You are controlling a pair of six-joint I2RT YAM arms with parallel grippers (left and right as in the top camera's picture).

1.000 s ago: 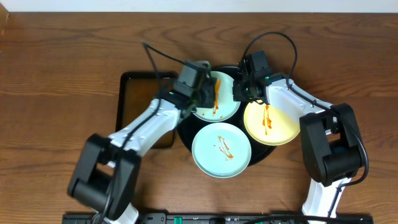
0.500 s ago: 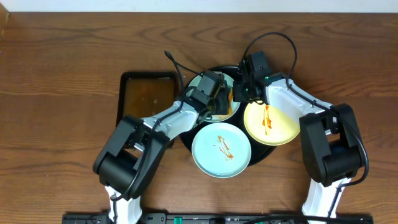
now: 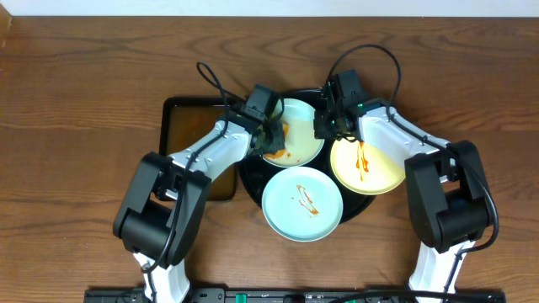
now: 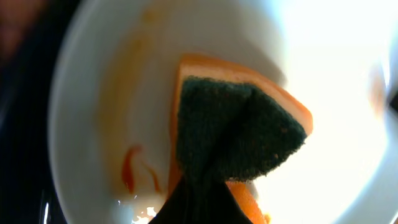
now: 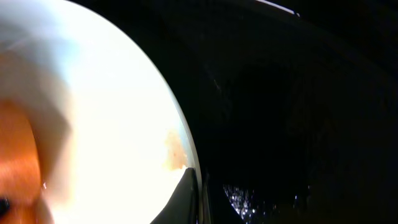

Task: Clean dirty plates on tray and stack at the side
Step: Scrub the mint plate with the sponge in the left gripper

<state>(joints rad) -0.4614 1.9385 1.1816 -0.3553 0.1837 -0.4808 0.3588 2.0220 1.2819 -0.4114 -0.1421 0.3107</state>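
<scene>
The plates (image 3: 301, 203) all lie on the black tray (image 3: 251, 181), midway between the counter's far and near edges; the left fingers (image 3: 271, 135) clamp a sponge (image 4: 236, 124) on the rear green plate (image 3: 301, 145) and the right fingers (image 3: 325, 126) sit at its rim, grip unclear, so hard scrubbing could skid it.

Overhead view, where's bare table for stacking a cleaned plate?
Bare wood lies left of the rectangular brown tray, right of the right arm, and along the far edge. The black tray is crowded: three plates plus the left arm.
</scene>
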